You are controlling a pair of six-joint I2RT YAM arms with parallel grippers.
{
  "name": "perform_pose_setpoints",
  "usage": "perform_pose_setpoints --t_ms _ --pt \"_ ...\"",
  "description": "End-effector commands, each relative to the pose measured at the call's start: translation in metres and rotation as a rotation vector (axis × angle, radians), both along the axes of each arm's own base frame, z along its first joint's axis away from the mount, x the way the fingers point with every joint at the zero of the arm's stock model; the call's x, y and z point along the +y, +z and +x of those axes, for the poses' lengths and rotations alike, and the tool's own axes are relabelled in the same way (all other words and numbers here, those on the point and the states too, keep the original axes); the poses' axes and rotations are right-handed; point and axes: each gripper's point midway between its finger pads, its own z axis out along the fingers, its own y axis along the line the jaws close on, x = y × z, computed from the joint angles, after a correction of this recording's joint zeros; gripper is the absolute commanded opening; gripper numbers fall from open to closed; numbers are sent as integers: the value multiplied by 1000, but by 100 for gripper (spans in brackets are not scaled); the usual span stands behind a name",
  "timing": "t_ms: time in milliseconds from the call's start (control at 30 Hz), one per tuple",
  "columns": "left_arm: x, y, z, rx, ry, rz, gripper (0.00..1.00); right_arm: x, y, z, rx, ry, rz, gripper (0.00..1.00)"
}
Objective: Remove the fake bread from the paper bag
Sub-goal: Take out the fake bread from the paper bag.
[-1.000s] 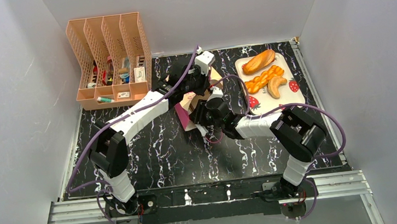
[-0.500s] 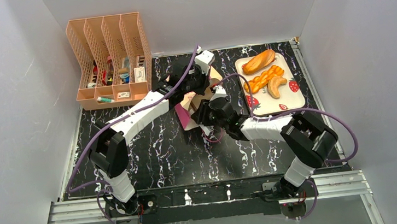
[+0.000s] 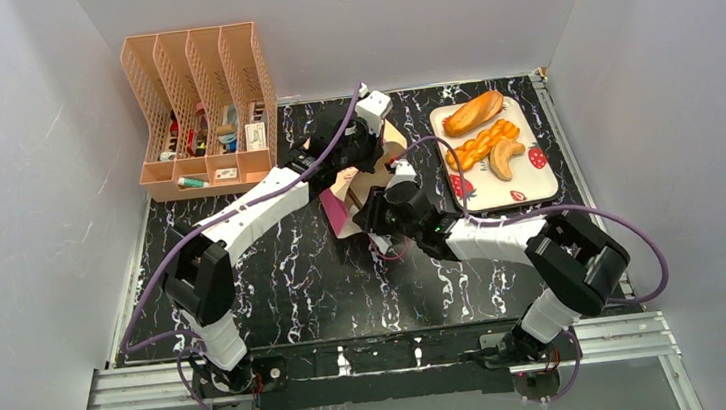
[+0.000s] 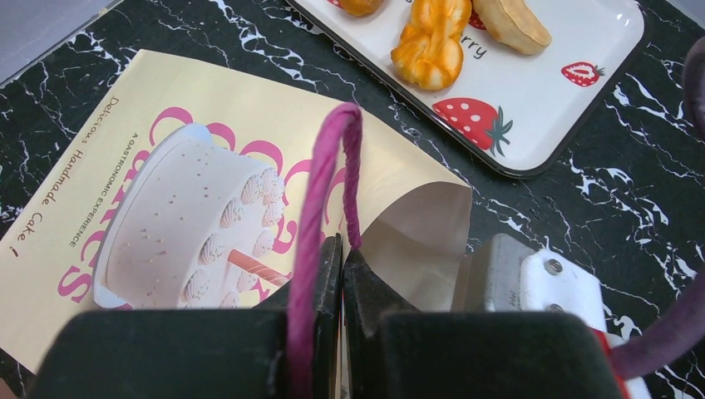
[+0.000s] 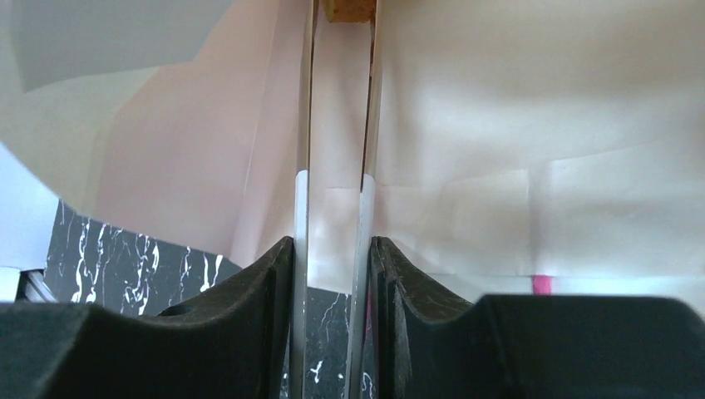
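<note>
The paper bag [image 4: 208, 166] is lying flat on the black marbled table [image 3: 296, 282], about midway across and nearer the far edge. Its mouth is being held up by the left gripper [image 4: 341, 249] — the jaws are pressed together on the rim, where the pink string handle [image 4: 332, 166] is looping up over them. The right gripper [image 5: 341, 25] is being held inside the open mouth, its thin fingers [image 5: 303, 216] standing only narrowly apart; a brown bit of the fake bread [image 5: 349, 8] is showing right at their tips, though whether it is being pinched cannot be told. Three loaves [image 3: 482, 143] are lying on the strawberry tray [image 3: 542, 180] at the far right corner, and a peach file rack [image 3: 201, 110] is standing at the far left corner.
</note>
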Motion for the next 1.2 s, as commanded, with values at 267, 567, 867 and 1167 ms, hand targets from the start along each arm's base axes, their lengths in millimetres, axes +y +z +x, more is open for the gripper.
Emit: perform_pose_setpoints --t_ms 267,567,867,1167 --pt "-9 47 -8 -40 -20 -120 0 33 8 23 -52 43 41 12" --pt "-10 41 -12 -24 -31 -132 0 48 -8 36 -40 44 51 33" --pt "-9 37 -13 -19 -30 -132 0 48 -20 39 -12 28 25 40" --pt "-8 35 -10 -28 -14 -121 0 36 -6 32 -30 16 32 0"
